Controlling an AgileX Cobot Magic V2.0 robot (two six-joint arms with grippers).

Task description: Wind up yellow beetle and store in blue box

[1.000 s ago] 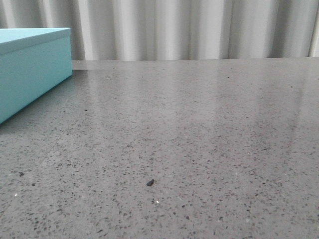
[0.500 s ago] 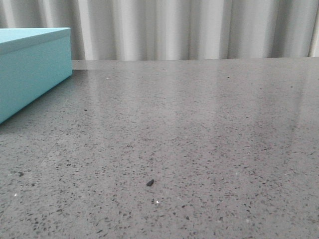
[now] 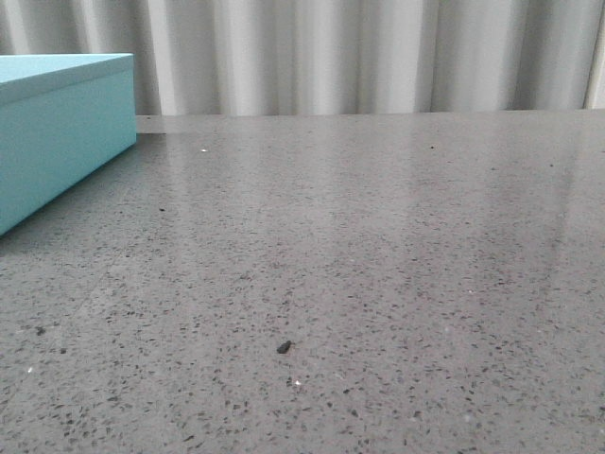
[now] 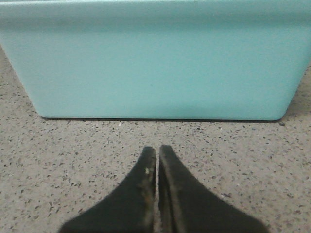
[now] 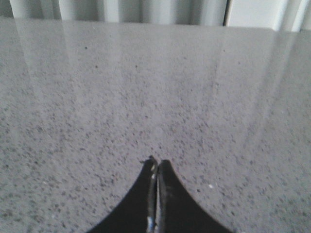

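Observation:
The blue box (image 3: 59,132) stands at the far left of the front view with its paler lid on. In the left wrist view its turquoise side wall (image 4: 155,63) fills the frame just beyond my left gripper (image 4: 157,149), which is shut with nothing between its fingers, a short way from the wall. My right gripper (image 5: 157,162) is also shut and empty, low over bare grey table. The yellow beetle is out of view in every frame. Neither arm shows in the front view.
The speckled grey stone tabletop (image 3: 378,265) runs back to a pale corrugated wall (image 3: 359,57). A small dark speck (image 3: 284,347) lies on the table near the front middle.

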